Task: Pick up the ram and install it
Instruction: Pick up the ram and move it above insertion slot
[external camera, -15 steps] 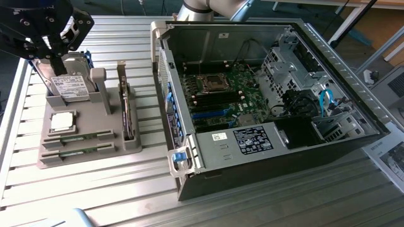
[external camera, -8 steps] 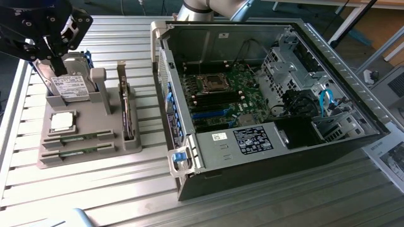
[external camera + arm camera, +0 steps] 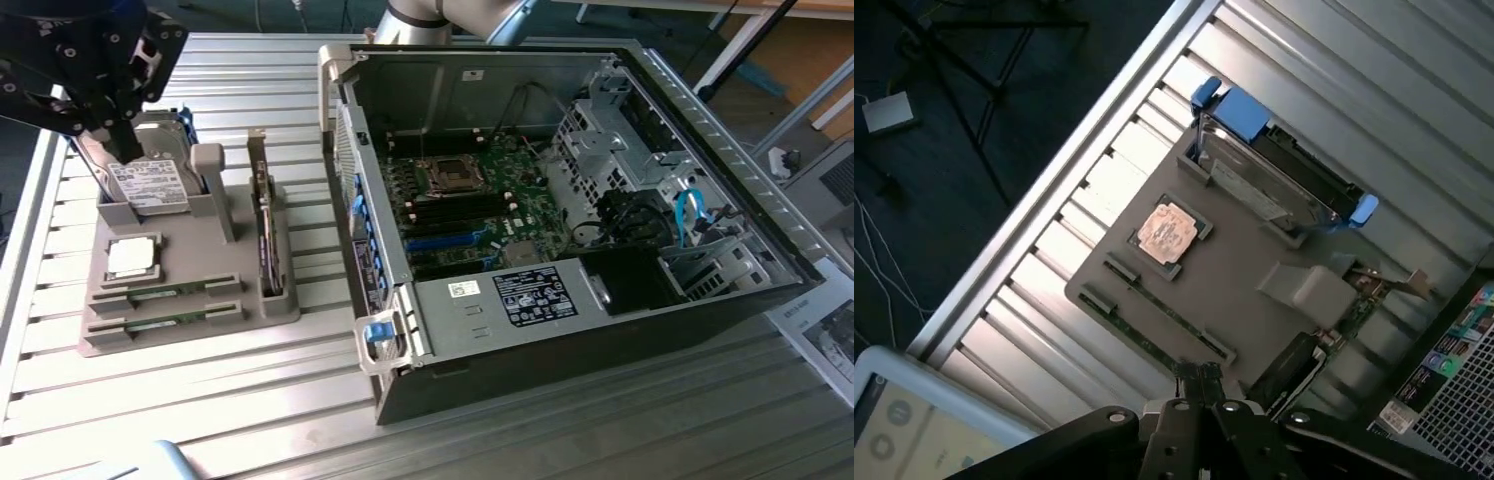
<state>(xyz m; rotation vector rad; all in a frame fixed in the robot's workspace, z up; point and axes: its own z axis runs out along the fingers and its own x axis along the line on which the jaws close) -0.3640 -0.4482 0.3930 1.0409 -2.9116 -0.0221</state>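
Note:
Two ram sticks, long thin green boards, lie side by side in slots at the near end of the grey holder [image 3: 254, 310]. One ram stick [image 3: 167, 293] [image 3: 1172, 312] is further in, the other [image 3: 163, 323] [image 3: 1124, 325] lies nearer the holder's edge. My black gripper [image 3: 124, 150] [image 3: 1199, 378] hangs above the holder's far end, over the hard drive [image 3: 150, 182] [image 3: 1279, 170]. Its fingers are shut with nothing between them. The open computer case [image 3: 747, 190] lies at the exterior view's right, motherboard [image 3: 467, 195] exposed.
A square silver processor chip [image 3: 132, 258] [image 3: 1168, 232] sits in the holder between the drive and the ram. A card [image 3: 271, 240] stands upright on the holder's side nearest the case. The ribbed metal table [image 3: 267, 420] ends close to the holder; a white device [image 3: 899, 420] lies there.

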